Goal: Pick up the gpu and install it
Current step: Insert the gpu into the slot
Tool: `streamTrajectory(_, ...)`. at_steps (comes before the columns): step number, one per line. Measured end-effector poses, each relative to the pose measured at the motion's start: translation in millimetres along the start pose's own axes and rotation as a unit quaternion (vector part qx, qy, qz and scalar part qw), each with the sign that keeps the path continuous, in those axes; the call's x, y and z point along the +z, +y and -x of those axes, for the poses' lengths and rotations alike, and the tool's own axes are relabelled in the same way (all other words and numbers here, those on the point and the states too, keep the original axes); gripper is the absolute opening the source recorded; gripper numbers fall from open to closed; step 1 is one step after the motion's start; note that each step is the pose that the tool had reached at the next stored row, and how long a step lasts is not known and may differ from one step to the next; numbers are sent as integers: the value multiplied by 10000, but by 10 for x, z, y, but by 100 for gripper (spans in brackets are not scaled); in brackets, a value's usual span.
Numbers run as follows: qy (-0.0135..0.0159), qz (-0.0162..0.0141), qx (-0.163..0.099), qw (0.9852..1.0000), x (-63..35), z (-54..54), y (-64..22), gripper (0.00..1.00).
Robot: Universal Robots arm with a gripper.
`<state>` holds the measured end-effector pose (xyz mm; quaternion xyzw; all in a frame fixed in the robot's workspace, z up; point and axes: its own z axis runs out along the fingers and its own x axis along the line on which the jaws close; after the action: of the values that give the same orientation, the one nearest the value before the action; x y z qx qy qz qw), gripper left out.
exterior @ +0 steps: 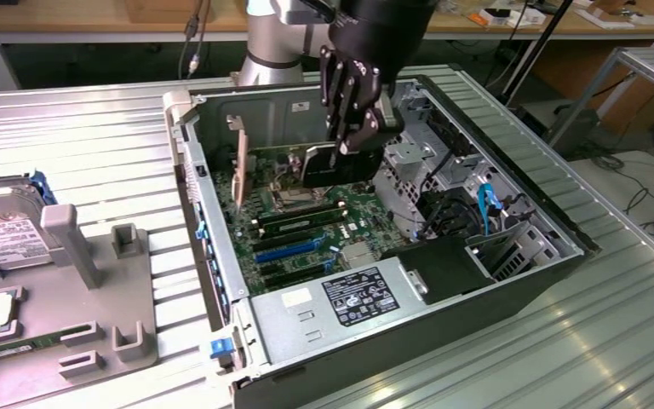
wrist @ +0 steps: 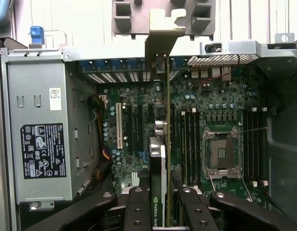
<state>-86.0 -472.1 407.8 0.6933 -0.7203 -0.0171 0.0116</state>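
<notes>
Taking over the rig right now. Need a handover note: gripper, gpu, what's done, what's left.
Gripper: jaws shut on the gpu, which is held on edge.
Gpu: inside the open computer case, over the motherboard slots, with its bracket end at the case's rear wall.
Done: pickup.
Left: install. The pictures do not settle whether the card is seated in a slot, and the jaws have not let go.

Ribbed metal table [exterior: 77, 128] carries computer case [exterior: 531, 281] and grey holder [exterior: 65, 247].

Drive cage [exterior: 414, 162] stands apart from claw [exterior: 358, 141]; slots [wrist: 130, 126] seemingly clear
</notes>
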Motion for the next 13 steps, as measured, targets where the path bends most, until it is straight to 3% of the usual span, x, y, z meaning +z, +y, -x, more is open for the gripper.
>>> streamTrajectory(6,-7,1,-1,10000,97,30,-11,27)
streamTrajectory(8,-33,1,-1,10000,108,46,-16,27)
streamTrajectory(12,-125,4,-6,9999,138,107,-20,27)
streamTrajectory(13,-130,4,-6,9999,158,111,-21,27)
